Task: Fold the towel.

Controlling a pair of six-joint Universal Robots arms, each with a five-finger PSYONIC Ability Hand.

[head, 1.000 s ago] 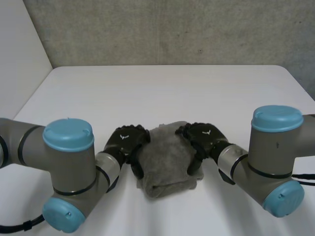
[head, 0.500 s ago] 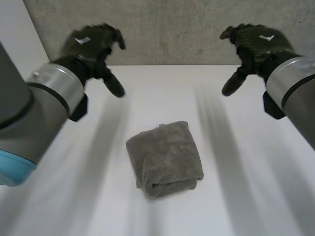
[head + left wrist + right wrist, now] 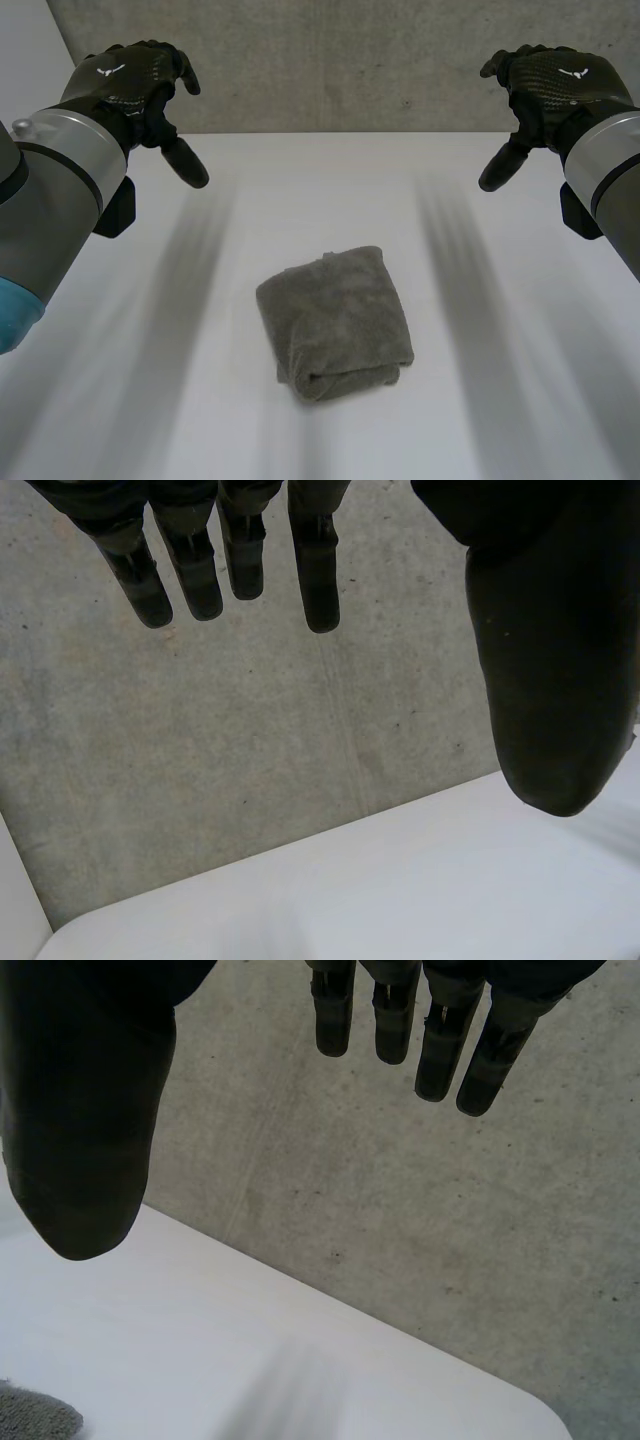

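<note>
The grey towel (image 3: 335, 322) lies folded in a small bundle in the middle of the white worktop (image 3: 330, 190). The left hand (image 3: 135, 85) and right hand (image 3: 550, 85) are up high, well apart from it, fingers spread and holding nothing.

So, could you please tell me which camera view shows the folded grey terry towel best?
The head view: the folded grey terry towel lies whole and unobstructed on the white table. The right wrist view shows a small grey corner of it. The left wrist view faces the grey concrete wall and the table's far edge.
</note>
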